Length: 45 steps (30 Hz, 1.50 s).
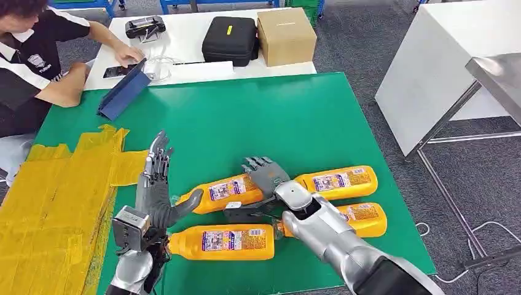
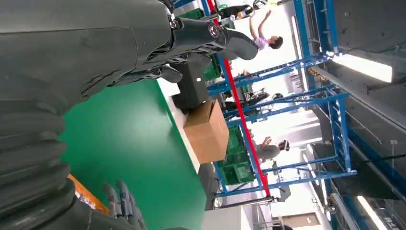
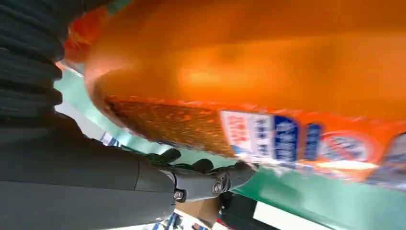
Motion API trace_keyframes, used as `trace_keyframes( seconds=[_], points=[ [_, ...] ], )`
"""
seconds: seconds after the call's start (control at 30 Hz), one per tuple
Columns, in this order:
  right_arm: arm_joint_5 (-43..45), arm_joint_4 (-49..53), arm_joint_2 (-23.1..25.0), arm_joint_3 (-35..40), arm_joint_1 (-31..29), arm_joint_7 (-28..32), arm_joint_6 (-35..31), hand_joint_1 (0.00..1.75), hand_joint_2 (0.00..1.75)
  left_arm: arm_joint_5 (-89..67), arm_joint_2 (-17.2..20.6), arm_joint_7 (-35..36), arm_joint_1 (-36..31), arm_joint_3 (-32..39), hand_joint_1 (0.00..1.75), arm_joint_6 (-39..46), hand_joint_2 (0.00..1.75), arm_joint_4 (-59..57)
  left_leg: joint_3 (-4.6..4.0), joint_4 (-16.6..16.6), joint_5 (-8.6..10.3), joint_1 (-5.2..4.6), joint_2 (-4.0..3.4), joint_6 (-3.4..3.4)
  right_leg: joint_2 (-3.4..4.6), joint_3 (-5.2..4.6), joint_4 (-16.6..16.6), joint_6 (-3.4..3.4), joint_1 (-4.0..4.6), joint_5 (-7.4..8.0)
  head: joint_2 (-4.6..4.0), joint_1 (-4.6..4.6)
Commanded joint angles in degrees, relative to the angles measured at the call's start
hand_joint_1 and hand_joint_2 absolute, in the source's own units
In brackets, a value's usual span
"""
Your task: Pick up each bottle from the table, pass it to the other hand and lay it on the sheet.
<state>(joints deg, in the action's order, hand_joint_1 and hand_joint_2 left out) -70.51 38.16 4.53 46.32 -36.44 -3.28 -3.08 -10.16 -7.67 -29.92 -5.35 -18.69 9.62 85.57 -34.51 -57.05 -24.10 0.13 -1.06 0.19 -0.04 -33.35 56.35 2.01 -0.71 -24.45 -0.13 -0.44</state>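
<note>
Bottles: four orange bottles lie on their sides on the green table (image 1: 295, 117), near its front edge.
Upper left bottle (image 1: 224, 192): right hand (image 1: 265, 176) rests over it, fingers open, holding nothing.
Upper right bottle (image 1: 336, 182): just beside that hand.
Front bottle (image 1: 221, 241): lies free.
Left hand (image 1: 156, 184): raised beside the bottles, fingers spread, holding nothing.
Sheet (image 1: 55, 196): yellow, on the table's left part.

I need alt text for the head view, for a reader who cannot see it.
Four orange bottles lie on a green table; the right hand reaches over the upper-left bottle, the left hand is raised open beside it. Yellow sheet at left; a person sits beyond.
</note>
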Motion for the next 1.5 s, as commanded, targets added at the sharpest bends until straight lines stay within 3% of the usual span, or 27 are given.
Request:
trace_keyframes(
  seconds=[0.03, 0.4, 0.43, 0.47, 0.5, 0.93, 1.13, 1.2, 1.3, 1.4, 1.5],
  points=[
    [-4.2, -10.4, 3.6, 10.4, -6.4, 1.8, -0.3, 0.00, 1.75, 0.9, 0.5, -0.6, -3.1, -1.8, 0.00, 0.1, 1.75, -5.2, 0.17, 0.0, -0.04, 0.04, 0.12, -0.02, -0.03, 0.19, 0.0, -0.07, 0.03, -0.03, 0.00, 0.00],
    [-0.2, -10.7, 4.9, 12.0, -7.2, 6.1, 3.1, 0.03, 1.75, 1.9, 0.7, -1.3, -4.0, -2.2, 0.00, 0.6, 1.75, -6.7, 0.16, 0.0, -0.04, 0.02, 0.16, -0.01, -0.09, 0.18, 0.0, -0.05, 0.02, -0.06, 0.00, 0.00],
    [0.1, -10.9, 4.8, 12.1, -7.2, 6.1, 3.3, 1.36, 1.75, 2.0, 0.7, -1.4, -4.0, -2.2, 0.00, 0.7, 1.75, -6.8, 0.20, 0.0, -0.06, 0.05, 0.15, -0.02, -0.07, 0.22, 0.0, -0.07, 0.04, -0.06, 0.00, 0.00],
    [0.8, -11.4, 4.6, 12.2, -7.3, 6.2, 3.9, 1.68, 1.75, 2.0, 0.7, -1.4, -4.0, -2.3, 0.00, 0.8, 1.75, -6.9, 0.15, 0.0, -0.02, 0.01, 0.13, -0.01, -0.07, 0.16, 0.0, -0.05, 0.00, -0.04, 0.00, 0.00],
    [1.2, -11.6, 4.4, 12.0, -7.4, 6.2, 3.9, 1.75, 1.75, 2.1, 0.8, -1.4, -3.9, -2.3, 0.00, 0.9, 1.75, -6.9, 0.18, 0.0, -0.02, 0.03, 0.20, -0.02, -0.12, 0.22, 0.0, -0.07, 0.02, -0.04, 0.00, 0.00],
    [1.9, -11.7, 4.4, 12.0, -7.5, 6.1, 3.6, 1.75, 1.75, 2.1, 0.9, -1.5, -4.0, -2.3, 0.00, 1.0, 1.75, -6.9, 0.13, 0.0, 0.00, 0.02, 0.17, -0.02, -0.12, 0.17, 0.0, -0.05, 0.01, -0.03, 0.00, 0.00],
    [4.2, -9.5, 3.6, 10.4, -6.7, 5.7, -3.1, 1.75, 1.75, 2.2, 0.8, -1.5, -4.3, -2.9, 0.00, 0.8, 1.75, -6.5, 0.12, 0.0, 0.00, 0.02, 0.20, -0.01, -0.14, 0.18, 0.0, -0.05, 0.02, -0.03, 0.00, 0.00],
    [3.9, -7.3, 2.6, 9.5, -5.6, 5.3, -10.0, 1.75, 1.75, 2.1, 0.9, -1.5, -4.1, -3.2, 0.00, 0.8, 1.75, -6.0, 0.19, 0.0, -0.05, 0.06, 0.23, -0.02, -0.14, 0.26, 0.0, -0.07, 0.05, -0.07, 0.00, 0.00],
    [3.5, -0.7, 0.8, 3.0, -0.2, 3.0, -29.4, 1.75, 1.75, 1.8, 1.1, -1.1, -4.0, -4.2, 0.00, 0.6, 1.75, -4.8, 0.19, 0.0, -0.05, 0.07, 0.31, -0.02, -0.22, 0.29, 0.0, -0.07, 0.06, -0.08, 0.00, 0.00],
    [5.0, 4.0, 0.5, -4.8, 4.0, 2.2, -36.4, 1.75, 1.75, 0.5, 1.0, -0.6, -3.9, -5.5, 0.00, 1.4, 1.75, -3.6, 0.12, 0.0, -0.01, 0.05, 0.32, -0.02, -0.26, 0.22, -0.1, -0.05, 0.04, -0.07, 0.00, 0.00],
    [3.0, 8.3, 1.2, -12.5, 6.8, 3.3, -36.9, 1.75, 1.75, -0.9, 1.7, 0.0, -3.2, -6.2, 0.00, 2.2, 1.75, -1.6, 0.10, 0.0, -0.02, 0.02, 0.30, -0.02, -0.25, 0.17, 0.0, -0.05, 0.02, -0.09, 0.00, 0.00]
  ],
)
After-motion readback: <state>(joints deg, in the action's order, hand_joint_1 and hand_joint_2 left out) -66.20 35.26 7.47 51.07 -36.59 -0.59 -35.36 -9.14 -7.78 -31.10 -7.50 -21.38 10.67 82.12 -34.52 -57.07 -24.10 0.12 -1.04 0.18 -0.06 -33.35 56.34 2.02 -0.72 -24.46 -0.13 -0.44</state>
